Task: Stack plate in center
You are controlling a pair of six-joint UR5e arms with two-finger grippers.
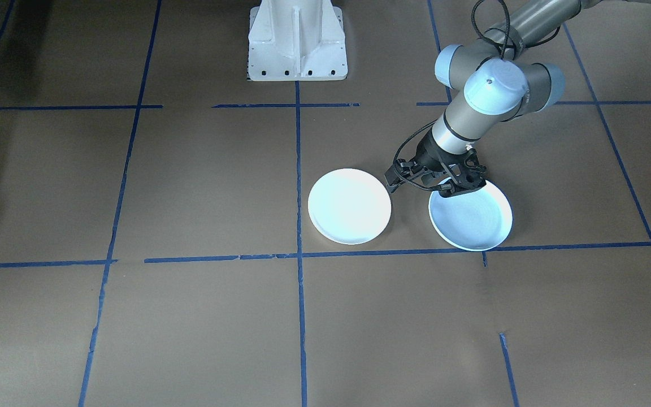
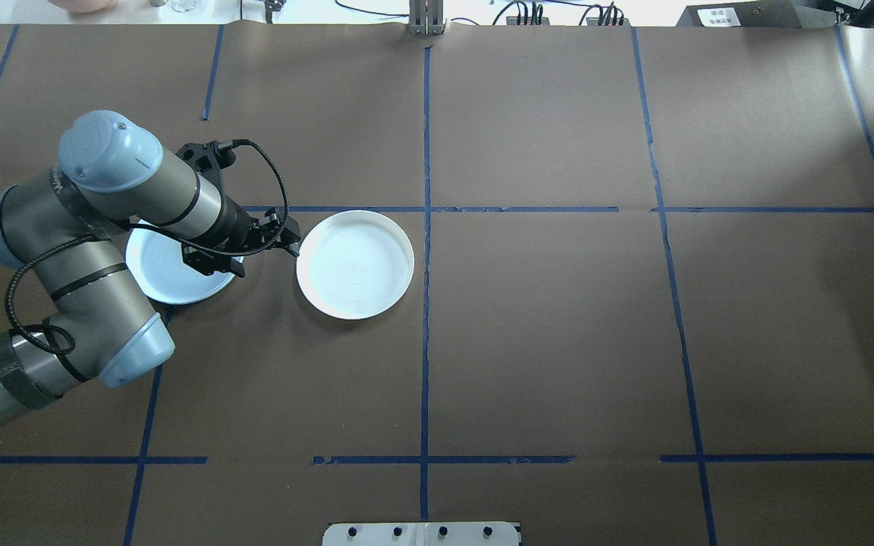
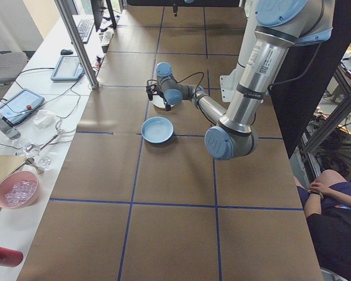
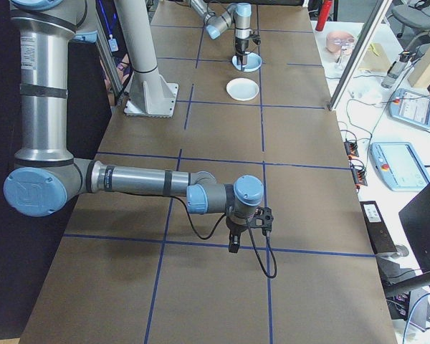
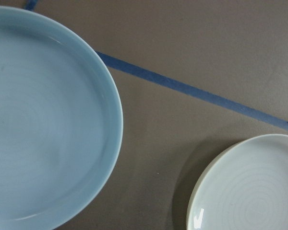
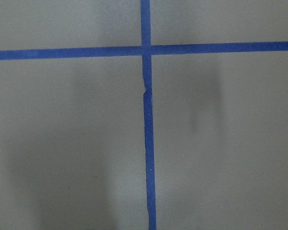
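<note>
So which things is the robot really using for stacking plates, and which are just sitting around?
For the job:
- blue plate, beneath the left gripper
- white plate, near the table's middle

Just lying about:
- pink bowl on the side bench
- two tablets
- red bottle
- right gripper, parked far from the plates

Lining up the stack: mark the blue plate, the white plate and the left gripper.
blue plate (image 1: 475, 220), front-facing view, bare centre.
white plate (image 1: 349, 206), front-facing view, centre.
left gripper (image 1: 435, 183), front-facing view, between its fingertips.
</note>
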